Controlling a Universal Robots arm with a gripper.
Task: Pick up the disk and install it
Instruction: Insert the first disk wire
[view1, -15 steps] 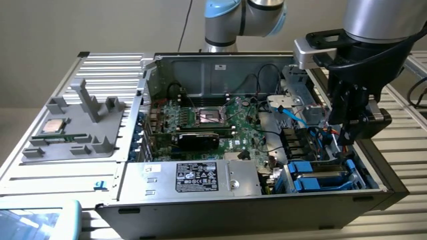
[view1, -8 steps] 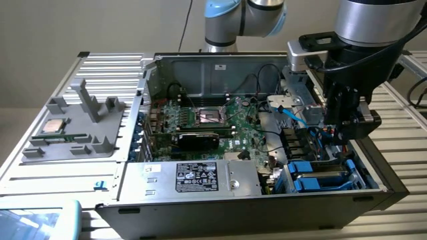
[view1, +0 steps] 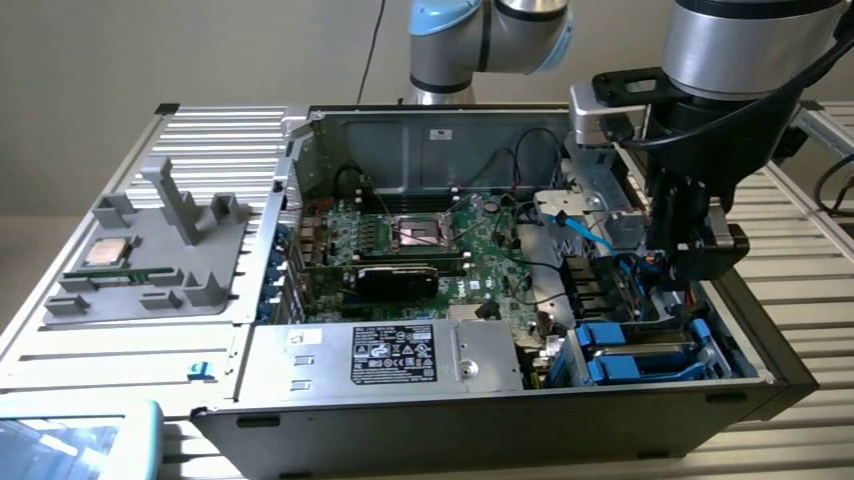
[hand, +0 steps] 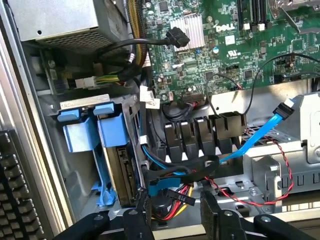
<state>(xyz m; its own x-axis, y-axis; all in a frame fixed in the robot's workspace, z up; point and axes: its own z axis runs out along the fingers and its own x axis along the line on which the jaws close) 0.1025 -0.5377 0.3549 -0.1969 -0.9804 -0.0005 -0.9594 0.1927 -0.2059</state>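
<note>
The disk (hand: 123, 172) stands on edge in the drive cage at the corner of the open computer case, its grey side showing beneath its blue carrier frame (hand: 111, 131). In the exterior view the blue carrier (view1: 638, 350) sits in the case's near corner on the exterior view's right. My gripper (hand: 175, 217) hangs open over the cables beside the cage, with nothing between its black fingers (hand: 142, 220). In the exterior view the gripper (view1: 697, 272) hovers just above and behind the drive cage.
The case holds a green motherboard (view1: 414, 240), a silver power-supply box (view1: 387, 355) with a black label, and loose blue (hand: 260, 135), black and red cables. A grey parts tray (view1: 147, 260) with a small silver chip lies on the exterior view's left.
</note>
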